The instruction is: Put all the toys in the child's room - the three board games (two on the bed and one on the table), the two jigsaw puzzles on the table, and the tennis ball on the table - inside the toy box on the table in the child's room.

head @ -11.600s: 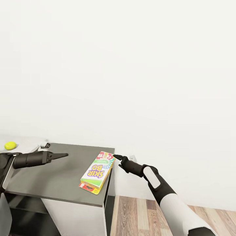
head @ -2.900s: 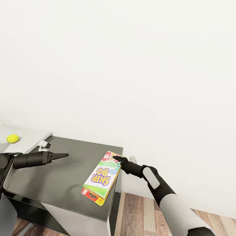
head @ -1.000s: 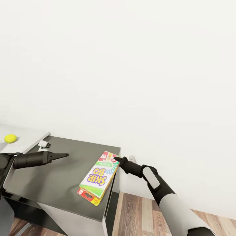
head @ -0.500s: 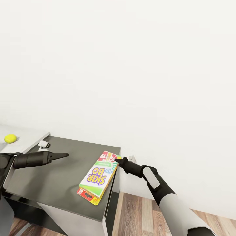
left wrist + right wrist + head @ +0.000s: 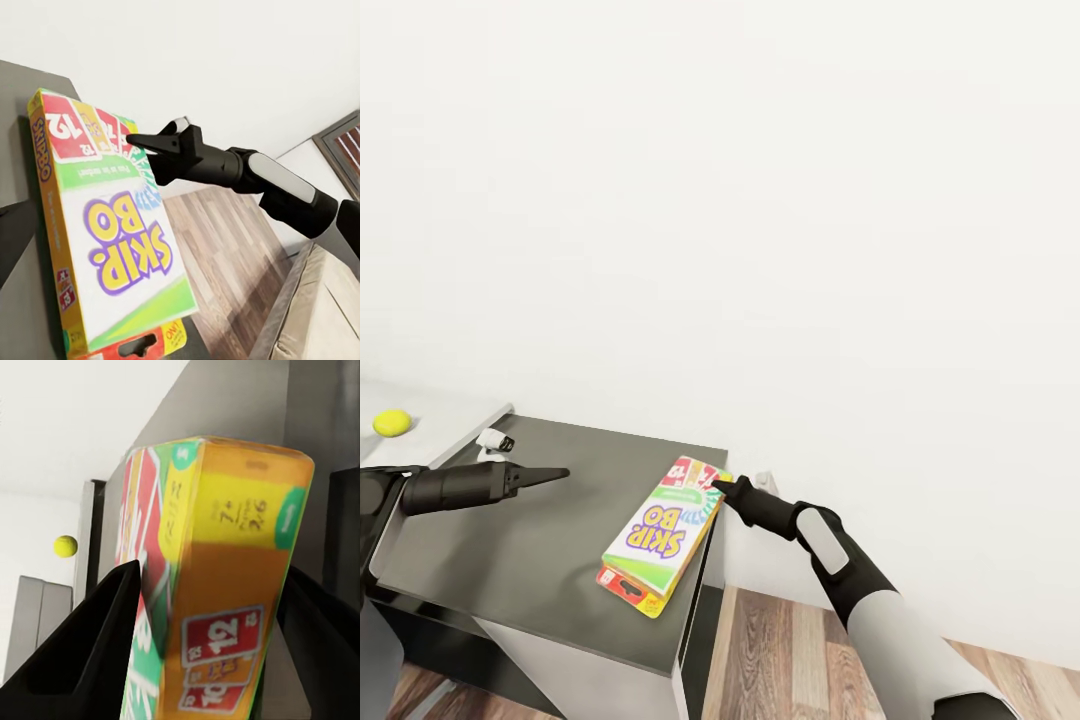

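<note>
A yellow-red board game [image 5: 655, 535] lies on a low cabinet with a dark grey top [image 5: 510, 540], one long edge hanging over the cabinet's right side. My right gripper [image 5: 718, 487] is at the game's far corner. In the right wrist view its fingers [image 5: 90, 660] sit on either side of the box end [image 5: 217, 585], closed on it. My left gripper [image 5: 560, 473] hovers open and empty over the cabinet's left part, well apart from the game [image 5: 112, 240]. The tennis ball [image 5: 391, 423] rests on the white table [image 5: 450, 420] at far left. The toy box and jigsaw puzzles are out of view.
A small white object [image 5: 495, 440] stands at the cabinet's back left corner. A plain white wall rises behind the cabinet. Wood floor [image 5: 780, 650] lies to the cabinet's right. The bed's beige mattress [image 5: 330, 315] shows in the left wrist view beyond the floor.
Over the last second the right gripper edged slightly right and the game turned a little with it, its near end shifting. The left arm stayed still.
</note>
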{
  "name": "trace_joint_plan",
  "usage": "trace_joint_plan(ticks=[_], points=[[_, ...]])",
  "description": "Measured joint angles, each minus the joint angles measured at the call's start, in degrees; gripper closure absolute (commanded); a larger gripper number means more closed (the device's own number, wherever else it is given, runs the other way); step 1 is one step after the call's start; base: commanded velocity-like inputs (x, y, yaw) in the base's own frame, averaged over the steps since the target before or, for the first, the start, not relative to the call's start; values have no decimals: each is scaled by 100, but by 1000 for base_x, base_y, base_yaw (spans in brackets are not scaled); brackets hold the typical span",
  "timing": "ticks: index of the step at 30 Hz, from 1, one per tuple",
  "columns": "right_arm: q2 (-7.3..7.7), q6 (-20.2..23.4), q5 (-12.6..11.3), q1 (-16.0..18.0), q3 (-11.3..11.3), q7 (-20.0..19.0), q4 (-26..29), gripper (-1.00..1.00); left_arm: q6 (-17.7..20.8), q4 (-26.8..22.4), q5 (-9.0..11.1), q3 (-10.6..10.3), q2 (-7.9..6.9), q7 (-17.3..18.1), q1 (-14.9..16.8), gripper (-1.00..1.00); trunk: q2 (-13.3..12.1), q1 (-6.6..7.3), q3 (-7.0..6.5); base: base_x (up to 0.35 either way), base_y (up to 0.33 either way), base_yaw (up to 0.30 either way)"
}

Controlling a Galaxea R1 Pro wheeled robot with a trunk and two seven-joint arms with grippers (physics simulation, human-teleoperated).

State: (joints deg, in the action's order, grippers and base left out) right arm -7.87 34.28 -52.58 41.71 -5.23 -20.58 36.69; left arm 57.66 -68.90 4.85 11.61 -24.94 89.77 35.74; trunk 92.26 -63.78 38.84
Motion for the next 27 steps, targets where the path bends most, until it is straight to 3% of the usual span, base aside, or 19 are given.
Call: trace_joint_plan(ticks=[17, 27], points=[[4, -28, -4, 0, -4, -12, 19, 100, 0, 0, -3, 0, 0, 0, 0, -100, 0, 0, -2, 0, 0, 0], [4, -28, -5, 0, -5, -12, 18, 100, 0, 0, -16, -1, 0, 0, 0, -100, 0, -1, -77, -92, 0, 0]])
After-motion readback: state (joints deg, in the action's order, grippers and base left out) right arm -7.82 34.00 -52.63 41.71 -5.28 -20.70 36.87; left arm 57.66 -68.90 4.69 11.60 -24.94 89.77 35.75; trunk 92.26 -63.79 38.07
